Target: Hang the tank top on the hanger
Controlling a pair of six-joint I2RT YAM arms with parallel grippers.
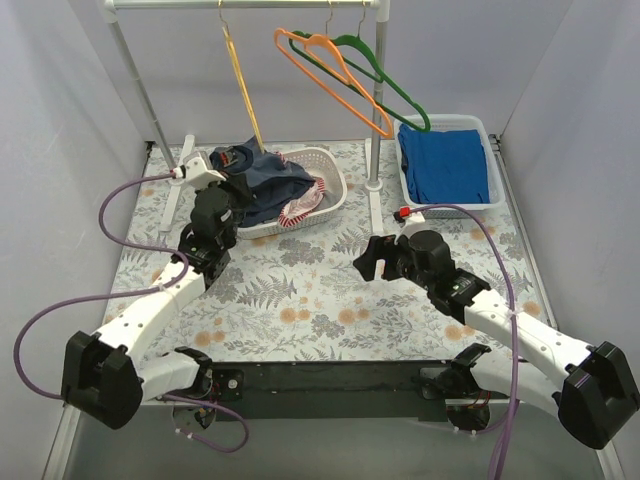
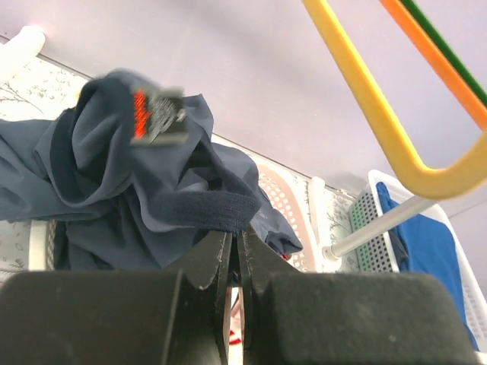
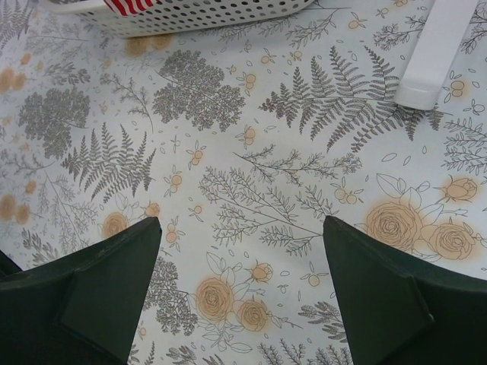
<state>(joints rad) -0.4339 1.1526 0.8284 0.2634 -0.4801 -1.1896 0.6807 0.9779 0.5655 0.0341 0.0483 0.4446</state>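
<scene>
The right gripper [image 3: 240,225] is held open, its 2 dark wedge-shaped fingers spread above the fern-and-rose printed table [image 3: 228,137]. Farther on, the left gripper [image 2: 237,242] is clamped on a ribbed edge of the tank top [image 2: 129,190], whose soft navy folds are bunched over the white perforated basket [image 1: 338,178]. Beyond it, the thin yellow hanger [image 1: 242,85] is hung from the rail [image 1: 170,4] by its metal hook.

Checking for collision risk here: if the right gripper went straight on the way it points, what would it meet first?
Most likely the floral tablecloth: the open right gripper tilts down at bare cloth. The white basket lies farther ahead, though depth is unclear.
</scene>
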